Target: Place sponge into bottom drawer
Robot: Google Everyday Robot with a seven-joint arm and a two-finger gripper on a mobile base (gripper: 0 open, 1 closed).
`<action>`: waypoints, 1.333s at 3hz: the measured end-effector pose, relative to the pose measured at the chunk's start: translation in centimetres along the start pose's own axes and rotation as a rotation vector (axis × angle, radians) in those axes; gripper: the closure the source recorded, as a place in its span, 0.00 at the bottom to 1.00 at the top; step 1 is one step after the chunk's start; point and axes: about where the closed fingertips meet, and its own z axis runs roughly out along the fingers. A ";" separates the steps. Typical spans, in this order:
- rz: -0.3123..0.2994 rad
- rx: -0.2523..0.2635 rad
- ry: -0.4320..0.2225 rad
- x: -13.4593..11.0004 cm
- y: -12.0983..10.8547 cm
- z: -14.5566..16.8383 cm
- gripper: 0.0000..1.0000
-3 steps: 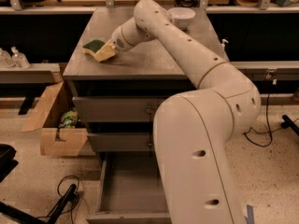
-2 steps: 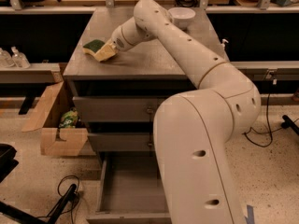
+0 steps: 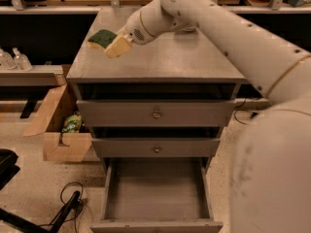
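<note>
- Cabinet top (image 3: 194, 62), 10 o'clock corner: gripper (image 3: 114, 45) pinching sponge (image 3: 102, 35), lifted and moving.
- Bottom drawer (image 3: 155, 191) open at 6 o'clock; carry-over begun.

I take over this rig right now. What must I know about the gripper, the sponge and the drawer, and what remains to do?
The gripper is over the left rear of the cabinet top, holding the sponge up off the surface.
The bottom drawer is pulled out, its floor bare.
Done: drawer open.
Left: bring the sponge down, release it in the bottom drawer.
</note>
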 end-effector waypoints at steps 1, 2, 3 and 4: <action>-0.046 0.013 0.006 -0.3 2.2 -3.9 1.00; -0.140 0.023 0.069 1.3 3.2 -7.4 1.00; -0.143 0.040 0.147 5.9 3.0 -10.0 1.00; -0.106 0.078 0.222 10.6 3.0 -13.5 1.00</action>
